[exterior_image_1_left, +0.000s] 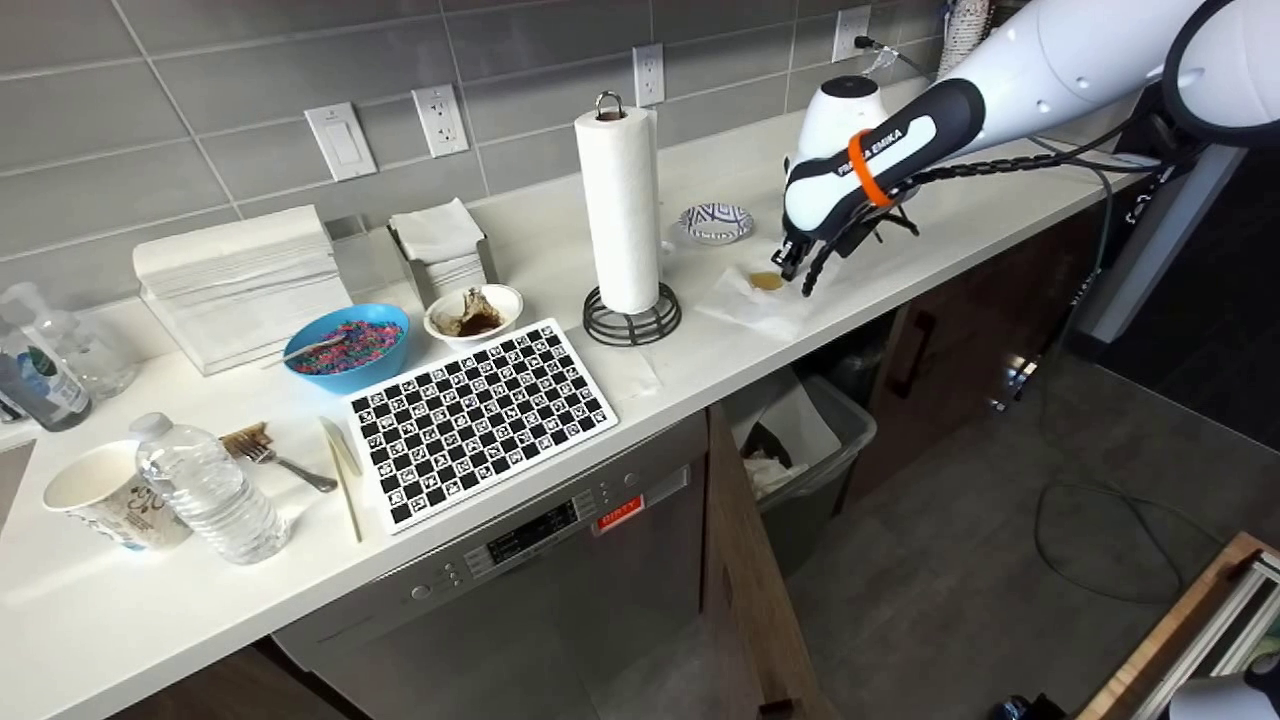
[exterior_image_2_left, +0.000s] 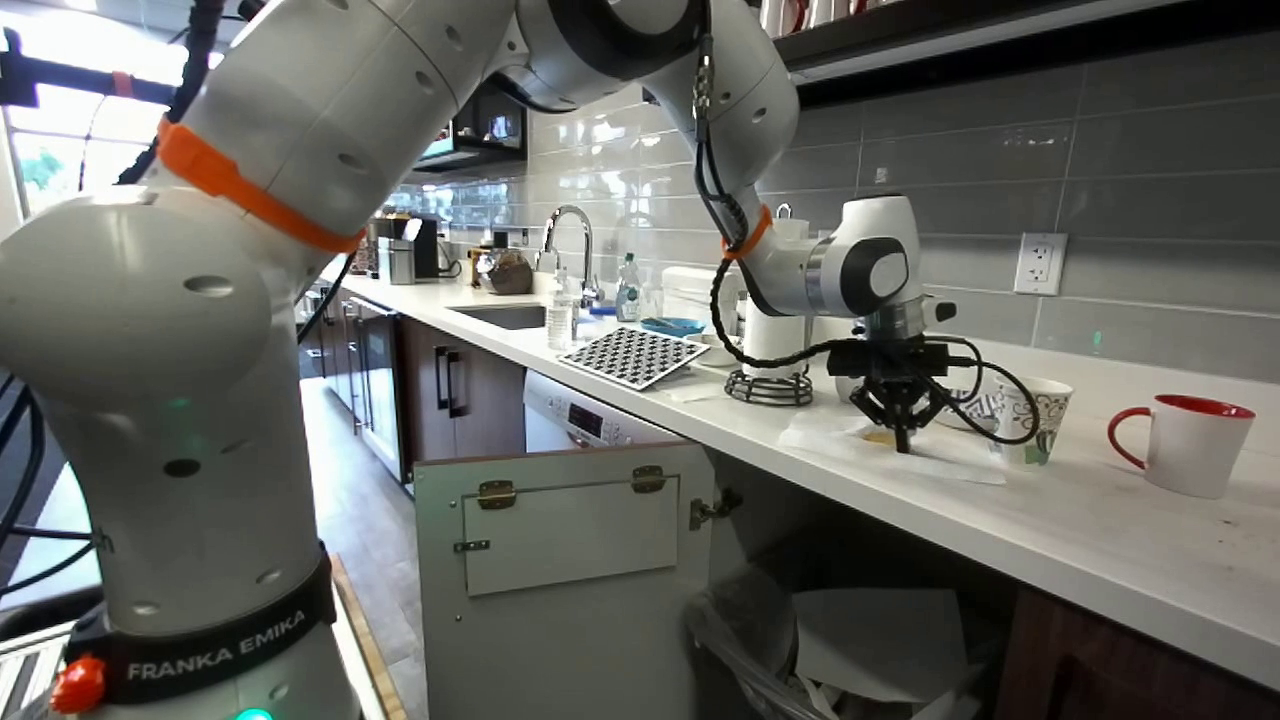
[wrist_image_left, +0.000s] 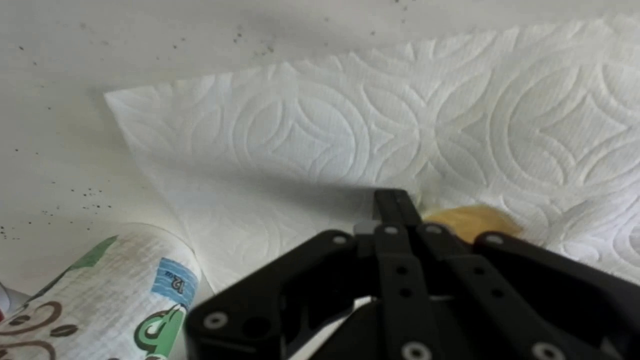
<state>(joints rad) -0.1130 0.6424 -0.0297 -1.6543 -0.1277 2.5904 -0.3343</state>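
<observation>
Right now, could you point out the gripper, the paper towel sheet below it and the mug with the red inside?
Gripper (wrist_image_left: 398, 204), in the wrist view: midway between its fingertips.
Paper towel sheet (wrist_image_left: 367, 135), in the wrist view: its embossed upper face.
Mug (exterior_image_2_left: 1197, 450), in an exterior view: its white outer wall.

I see a black gripper (wrist_image_left: 393, 196); the white paper towel (wrist_image_left: 305, 135), embossed with circles, shows an amber patch (wrist_image_left: 475, 220). The paper cup (wrist_image_left: 105, 300) has brown swirls, the mug (exterior_image_2_left: 1195, 450) a red inside.
</observation>
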